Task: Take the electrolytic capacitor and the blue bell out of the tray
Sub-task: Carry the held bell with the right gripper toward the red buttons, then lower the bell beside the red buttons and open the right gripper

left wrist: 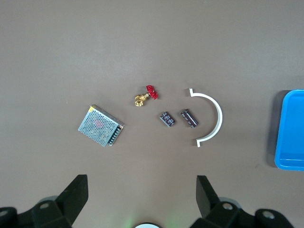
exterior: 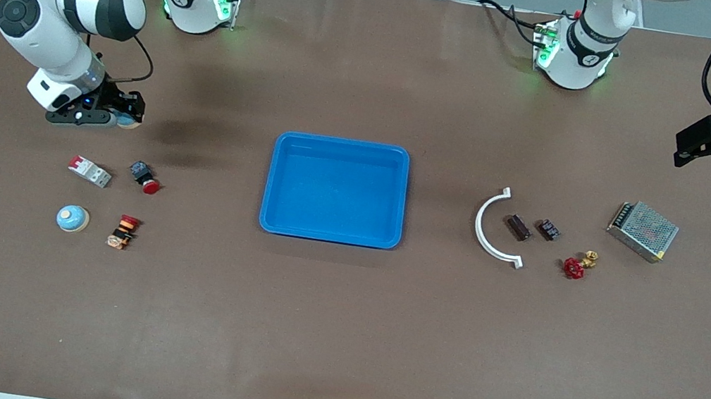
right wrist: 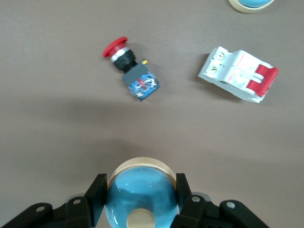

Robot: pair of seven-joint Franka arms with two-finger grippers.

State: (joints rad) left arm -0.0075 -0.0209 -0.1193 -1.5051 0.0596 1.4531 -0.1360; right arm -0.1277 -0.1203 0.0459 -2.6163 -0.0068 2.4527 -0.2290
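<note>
The desk (exterior: 333, 339) has a matt brown cover, a little wrinkled. The blue tray (exterior: 329, 232) looks like smooth glossy plastic. The power supply (exterior: 642, 231) has a perforated metal case, and the bell (right wrist: 141, 194) is glossy.

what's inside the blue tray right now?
Nothing: the tray floor is bare in the front view and none of it is covered. One bell is gripped in the right claw, above the table toward the right arm's end.

Blue tray (exterior: 330, 224) on brown table (exterior: 333, 339); pale blue bell (right wrist: 141, 194) with cream rim; white breaker (right wrist: 237, 74) with red switches; silver perforated power supply (exterior: 642, 231)
</note>
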